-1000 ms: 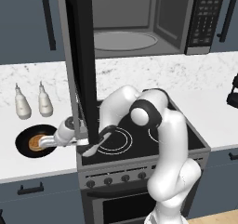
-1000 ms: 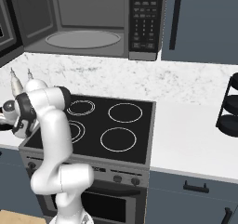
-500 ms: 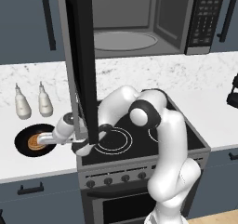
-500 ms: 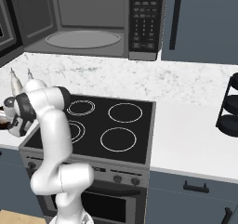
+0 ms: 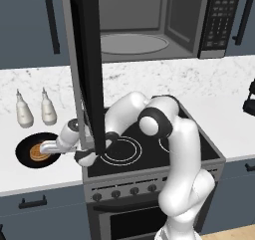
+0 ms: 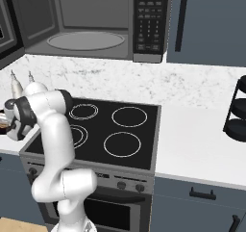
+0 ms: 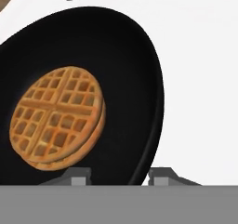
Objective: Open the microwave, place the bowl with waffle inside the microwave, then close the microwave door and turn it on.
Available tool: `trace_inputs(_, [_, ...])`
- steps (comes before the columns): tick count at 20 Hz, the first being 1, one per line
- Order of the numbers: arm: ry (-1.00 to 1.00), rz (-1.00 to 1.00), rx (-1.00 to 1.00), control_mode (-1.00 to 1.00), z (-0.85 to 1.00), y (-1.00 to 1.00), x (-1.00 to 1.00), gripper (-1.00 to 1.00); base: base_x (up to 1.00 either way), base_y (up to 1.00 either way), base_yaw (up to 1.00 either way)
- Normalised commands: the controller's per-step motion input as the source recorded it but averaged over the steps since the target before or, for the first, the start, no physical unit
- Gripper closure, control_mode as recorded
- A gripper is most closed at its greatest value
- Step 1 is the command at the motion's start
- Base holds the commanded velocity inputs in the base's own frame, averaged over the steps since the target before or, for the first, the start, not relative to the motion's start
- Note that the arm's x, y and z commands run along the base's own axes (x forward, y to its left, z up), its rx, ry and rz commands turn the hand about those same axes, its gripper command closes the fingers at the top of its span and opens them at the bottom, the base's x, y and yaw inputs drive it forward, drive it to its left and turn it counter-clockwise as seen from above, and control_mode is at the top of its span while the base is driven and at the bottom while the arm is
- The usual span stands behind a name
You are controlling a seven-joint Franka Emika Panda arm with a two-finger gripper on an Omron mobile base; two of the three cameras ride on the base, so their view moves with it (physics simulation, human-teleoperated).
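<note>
Reaching far to the arm's left, the hand (image 5: pixel 46 147) sits low at the right rim of the bowl with waffle (image 5: pixel 36 150), which lies on the white tabletop (image 5: pixel 45 177) left of the stove (image 5: pixel 149 147), toward the tabletop's front edge. From the hand view, the two fingertips (image 7: pixel 78 174) stand spread with the bowl's black rim (image 7: pixel 155 107) running down between them, one tip over the inside of the bowl and the other over the tabletop outside it; the hand is open, and whether either tip touches the rim cannot be told. The round golden waffle (image 7: pixel 56 118) lies flat in the bowl's middle, apart from the rim. Two white bottles (image 5: pixel 34 108) stand side by side behind the bowl, near the tabletop's back edge against the marbled wall. Above, the microwave (image 6: pixel 96 21) stands with its cavity showing and the round turntable (image 6: pixel 87 40) bare; the microwave door (image 5: pixel 88 60) is swung wide out and seen edge-on in the left base view, hanging down in front of the arm. The keypad panel (image 6: pixel 150 19) is at the microwave's right side.
</note>
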Motion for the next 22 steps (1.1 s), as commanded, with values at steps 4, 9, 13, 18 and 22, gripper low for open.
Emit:
trace_inputs(4, [0.0,0.0,0.0,-1.0,0.0,0.0,0.0,1.0,0.0,0.0,0.0])
trace_inputs(9, [0.0,-0.09,0.0,-1.0,0.23,-0.27,-0.05,1.0,0.0,0.0,0.0])
trace_inputs(13, [-0.01,-0.14,0.01,-1.0,0.29,-0.88,-0.35,1.0,0.0,0.0,0.0])
trace_inputs(18, [0.0,-0.18,0.0,-1.0,0.48,-0.9,-0.24,1.0,0.0,0.0,0.0])
trace_inputs(22, [0.0,-0.24,0.0,-1.0,0.84,-0.76,-0.13,1.0,0.0,0.0,0.0])
